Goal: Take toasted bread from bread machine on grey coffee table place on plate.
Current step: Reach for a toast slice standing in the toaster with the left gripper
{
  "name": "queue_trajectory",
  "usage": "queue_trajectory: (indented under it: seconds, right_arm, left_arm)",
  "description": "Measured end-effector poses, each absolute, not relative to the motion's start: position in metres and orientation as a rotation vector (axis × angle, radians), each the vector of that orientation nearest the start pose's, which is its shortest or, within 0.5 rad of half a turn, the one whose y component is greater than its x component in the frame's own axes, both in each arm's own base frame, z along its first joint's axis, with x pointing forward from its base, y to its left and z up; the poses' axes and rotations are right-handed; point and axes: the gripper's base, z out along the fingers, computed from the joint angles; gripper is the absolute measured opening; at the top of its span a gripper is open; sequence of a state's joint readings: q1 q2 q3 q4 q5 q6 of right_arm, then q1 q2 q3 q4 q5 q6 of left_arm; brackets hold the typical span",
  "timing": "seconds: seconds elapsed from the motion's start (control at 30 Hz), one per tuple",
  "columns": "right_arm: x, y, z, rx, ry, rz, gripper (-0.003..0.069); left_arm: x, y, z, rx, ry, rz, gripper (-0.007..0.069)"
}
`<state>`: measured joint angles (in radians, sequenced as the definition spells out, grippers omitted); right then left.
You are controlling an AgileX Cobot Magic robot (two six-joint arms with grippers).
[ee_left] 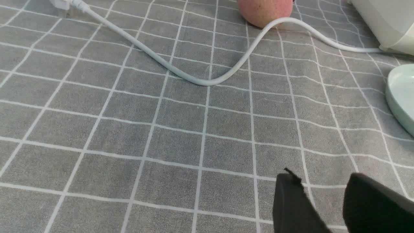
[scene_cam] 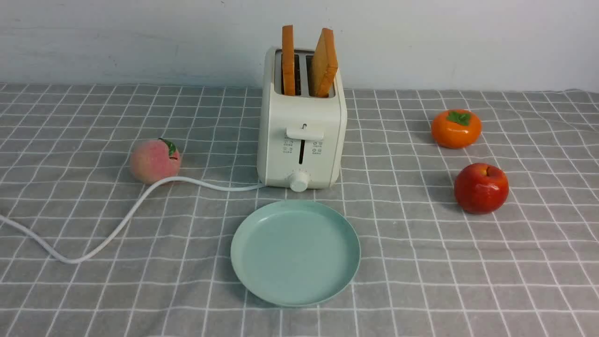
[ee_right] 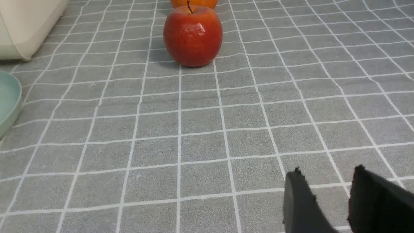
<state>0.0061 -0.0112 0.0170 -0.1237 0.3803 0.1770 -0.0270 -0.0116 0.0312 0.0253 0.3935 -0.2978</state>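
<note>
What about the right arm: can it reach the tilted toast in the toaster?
Probably yes: the tilted toast stands well out of the bread machine, open above. The apple and persimmon sit off to its right, apart. The right end effector is open, empty.

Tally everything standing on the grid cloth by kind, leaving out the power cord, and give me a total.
toast slices: 2
toaster: 1
plate: 1
fruit: 3 (peach, persimmon, apple)
Total: 7
</note>
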Motion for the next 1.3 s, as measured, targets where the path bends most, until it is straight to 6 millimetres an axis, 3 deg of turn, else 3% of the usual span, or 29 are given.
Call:
queue_trajectory:
  seconds: [0.97,1.3]
  right_arm:
    - [0.052,-0.004,0.174,0.084,1.865,0.004,0.0240]
    - [0.052,-0.004,0.174,0.084,1.865,0.004,0.0240]
  left_arm:
    - [0.053,-0.001,0.170,-0.238,1.867,-0.198,0.0239]
    - [0.056,-0.003,0.189,-0.315,1.646,-0.359,0.0239]
